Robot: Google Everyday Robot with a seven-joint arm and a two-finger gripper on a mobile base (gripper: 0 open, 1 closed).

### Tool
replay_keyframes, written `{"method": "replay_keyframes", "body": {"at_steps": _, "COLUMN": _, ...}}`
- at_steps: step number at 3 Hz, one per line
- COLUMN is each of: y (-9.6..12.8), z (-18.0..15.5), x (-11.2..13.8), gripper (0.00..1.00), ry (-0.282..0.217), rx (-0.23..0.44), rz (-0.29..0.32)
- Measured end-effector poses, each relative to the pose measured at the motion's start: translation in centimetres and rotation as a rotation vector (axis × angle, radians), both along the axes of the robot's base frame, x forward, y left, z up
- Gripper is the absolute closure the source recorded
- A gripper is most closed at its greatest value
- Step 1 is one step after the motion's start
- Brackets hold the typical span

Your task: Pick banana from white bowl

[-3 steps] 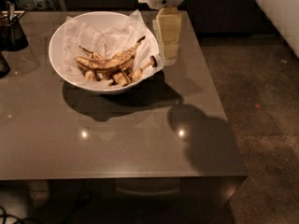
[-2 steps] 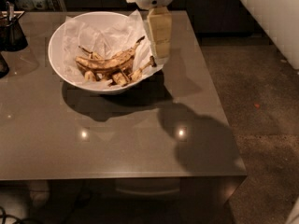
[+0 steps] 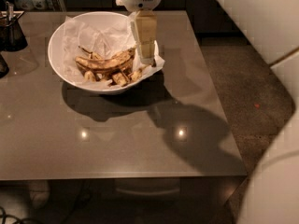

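Note:
The white bowl (image 3: 60,64) stands on the back left part of the grey table, lined with crinkled white paper. The banana (image 3: 103,63), long, curved and mottled brown, lies across its middle with its stem end pointing up right. Shorter brown pieces (image 3: 120,78) lie below it. My gripper (image 3: 146,56) hangs from its white wrist over the bowl's right rim, its pale fingers pointing down just right of the banana's stem end.
A dark container (image 3: 12,31) with utensils stands at the table's back left. The table's right edge (image 3: 219,106) drops to a dark floor. A pale robot body part (image 3: 275,171) fills the right side.
My gripper has moved left, from beside the bowl's right rim to over the rim near the banana's end. The bowl and banana have not moved.

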State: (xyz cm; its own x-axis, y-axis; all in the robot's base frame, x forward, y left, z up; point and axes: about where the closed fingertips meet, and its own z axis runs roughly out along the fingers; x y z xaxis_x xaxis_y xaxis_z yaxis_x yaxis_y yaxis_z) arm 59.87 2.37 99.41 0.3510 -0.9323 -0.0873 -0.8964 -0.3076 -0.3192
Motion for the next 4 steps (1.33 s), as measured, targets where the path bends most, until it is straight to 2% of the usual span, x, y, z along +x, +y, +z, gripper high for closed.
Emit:
{"method": "replay_keyframes", "body": {"at_steps": 2, "y": 2.9, "z": -3.0, "x": 2.3, "gripper": 0.00, "ry": 0.109, "rx": 0.048, "rz": -0.014}}
{"method": "replay_keyframes", "body": {"at_steps": 3, "y": 3.7, "z": -3.8, "x": 2.8, "gripper": 0.16, "ry": 0.139, "rx": 0.065, "rz": -0.025}}
{"method": "replay_keyframes", "body": {"at_steps": 4, "y": 4.1, "z": -4.4, "x": 3.0, "gripper": 0.19, "ry": 0.157, "rx": 0.071, "rz": -0.034}}
